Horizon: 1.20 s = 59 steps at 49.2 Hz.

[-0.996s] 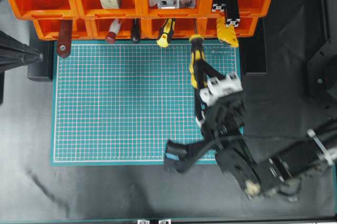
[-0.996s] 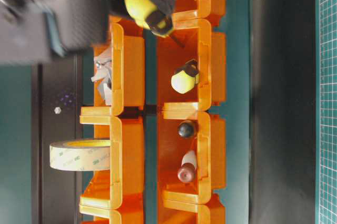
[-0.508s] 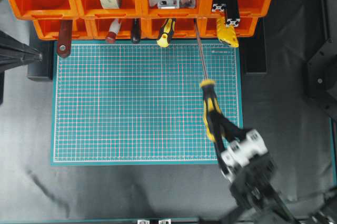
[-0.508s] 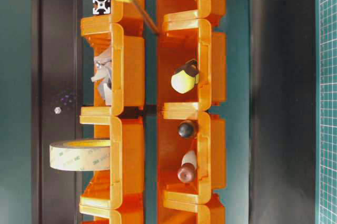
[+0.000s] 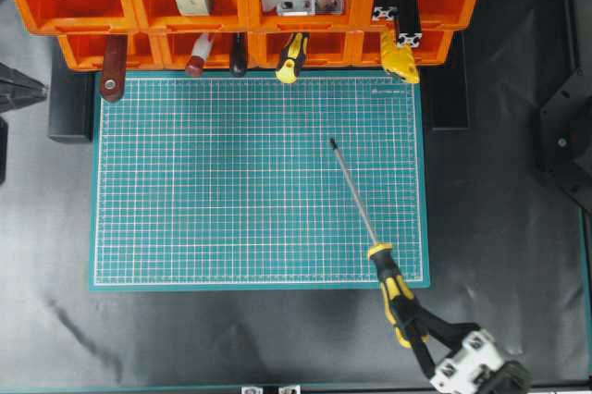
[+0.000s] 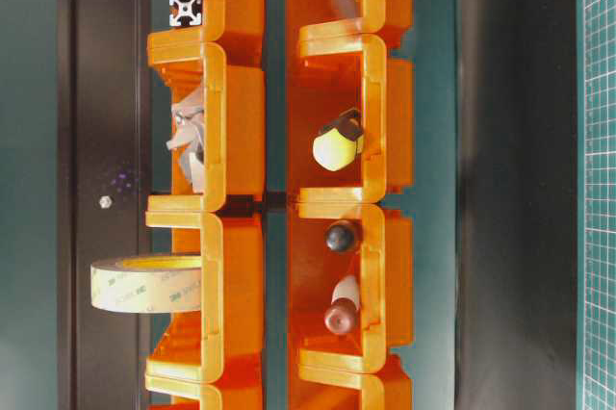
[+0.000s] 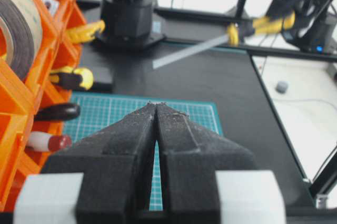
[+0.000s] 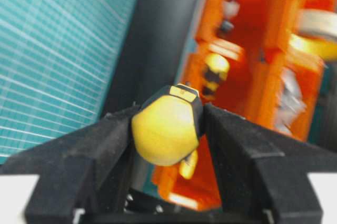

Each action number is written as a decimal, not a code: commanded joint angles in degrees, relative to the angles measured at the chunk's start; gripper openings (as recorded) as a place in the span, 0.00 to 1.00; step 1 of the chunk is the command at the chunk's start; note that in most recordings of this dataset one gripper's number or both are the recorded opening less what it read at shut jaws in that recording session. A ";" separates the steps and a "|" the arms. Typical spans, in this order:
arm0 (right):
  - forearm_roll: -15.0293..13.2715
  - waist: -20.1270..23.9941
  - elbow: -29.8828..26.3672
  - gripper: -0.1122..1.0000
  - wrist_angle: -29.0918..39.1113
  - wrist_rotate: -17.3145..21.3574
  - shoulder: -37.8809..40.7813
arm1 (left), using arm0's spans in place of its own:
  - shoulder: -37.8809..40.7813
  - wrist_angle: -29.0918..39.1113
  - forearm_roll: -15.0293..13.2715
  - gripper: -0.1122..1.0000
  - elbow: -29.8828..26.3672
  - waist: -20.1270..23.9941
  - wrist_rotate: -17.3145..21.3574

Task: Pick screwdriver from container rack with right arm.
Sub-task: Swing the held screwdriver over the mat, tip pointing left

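Jaws of the right arm [image 5: 421,343] clamp the screwdriver [image 5: 393,292], now drawn fully clear of the container rack [image 5: 250,15], so the pick looks done.

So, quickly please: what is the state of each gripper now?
Left gripper: closed, holding nothing.
Right gripper: closed on the screwdriver handle, clear of the container rack.

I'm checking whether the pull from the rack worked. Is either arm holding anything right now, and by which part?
The right gripper holds the screwdriver by its yellow-and-black handle, fingers on either side. The left gripper is shut and holds nothing.
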 commanded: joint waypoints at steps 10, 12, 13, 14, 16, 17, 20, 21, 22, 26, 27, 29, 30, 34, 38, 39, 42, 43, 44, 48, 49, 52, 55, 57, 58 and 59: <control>0.70 -2.37 6.06 0.47 -12.13 -0.35 -1.23 | 0.35 -0.26 0.26 0.10 -1.23 0.35 -0.35; 0.70 -3.25 6.94 0.47 -13.45 -0.35 -1.32 | 0.44 -0.26 0.26 0.10 -1.23 0.35 -0.44; 0.62 -3.69 7.38 0.47 -14.15 -0.35 -1.41 | 0.53 -0.26 0.26 0.10 -1.23 0.35 -0.44; 0.62 -4.22 7.73 0.47 -14.77 -0.35 -1.41 | 0.53 -0.26 0.26 0.10 -1.23 0.35 -0.35; 0.53 -5.36 8.44 0.47 -16.08 -0.18 -1.49 | 0.53 -0.26 0.26 0.10 -1.23 0.35 -0.35; 0.44 -5.89 8.70 0.47 -16.70 -0.26 -1.49 | 0.53 -0.18 0.26 0.10 -1.14 0.35 -0.44; -0.09 -7.56 9.23 0.47 -18.90 -0.35 -1.58 | 0.44 -0.26 0.18 0.10 -1.23 0.35 -0.44; -0.44 -8.09 9.49 0.47 -19.69 -0.35 -1.67 | 0.35 -0.26 0.26 0.10 -1.23 0.35 -0.44; -0.70 -8.61 9.58 0.47 -20.30 -0.35 -1.67 | 0.35 -0.26 0.18 0.10 -1.23 0.44 -0.44; -2.11 -10.90 10.46 0.47 -23.20 -0.44 -1.67 | 0.09 -0.26 0.26 0.10 -1.32 0.70 -0.44; -2.37 -11.43 10.72 0.47 -23.91 -0.35 -1.67 | 0.09 -0.26 0.26 0.10 -1.32 0.62 -0.44; -2.99 -12.66 11.43 0.47 -25.22 -0.35 -1.76 | -0.09 -0.26 0.26 0.10 -1.32 0.70 -0.44; -3.34 -13.18 11.69 0.47 -25.93 -0.35 -1.76 | -0.18 -0.26 0.18 0.10 -1.41 0.70 -0.44; -4.57 -15.56 13.10 0.47 -28.39 -0.35 -1.76 | -0.26 -0.26 0.18 0.10 -1.41 0.88 -0.44; -6.50 -17.75 13.71 0.47 -30.85 -0.44 -1.93 | -0.26 -0.18 0.26 0.10 -1.32 1.05 -0.35; -7.03 -18.11 13.80 0.47 -31.29 -0.44 -1.93 | -0.26 0.00 0.26 0.10 -1.32 1.14 -0.35; -8.09 -19.25 13.89 0.47 -32.34 -0.53 -2.02 | -0.35 0.70 0.26 0.10 -1.41 1.41 -0.44; -8.26 -19.69 13.89 0.47 -32.70 -0.62 -2.02 | -0.35 0.97 0.18 0.10 -1.41 1.49 -0.44; -8.44 -19.95 13.89 0.47 -33.05 -0.62 -2.02 | -0.35 1.23 0.26 0.10 -1.41 1.49 -0.44; -8.88 -21.45 13.97 0.47 -34.54 -0.70 -1.93 | -0.62 1.85 0.18 0.10 -1.49 1.58 -0.70; -8.88 -21.71 13.97 0.47 -34.98 -0.70 -1.93 | -0.70 1.85 0.18 0.10 -1.41 1.58 -0.79; -8.88 -22.68 14.15 0.47 -36.21 -0.88 -1.85 | -0.70 2.02 0.18 0.10 -1.49 1.58 -1.32; -8.88 -23.20 14.50 0.47 -37.35 -0.97 -1.76 | -0.70 2.20 0.18 0.10 -1.41 1.58 -1.67; -8.88 -23.55 14.68 0.47 -38.14 -0.97 -1.67 | -0.70 2.46 0.26 0.10 -1.49 1.58 -1.85; -8.88 -23.64 14.68 0.47 -38.58 -0.97 -1.67 | -0.70 2.64 0.26 0.10 -1.41 1.58 -1.85; -8.88 -23.73 14.68 0.47 -38.94 -0.88 -1.67 | -0.70 3.08 0.18 0.10 -1.49 1.58 -1.85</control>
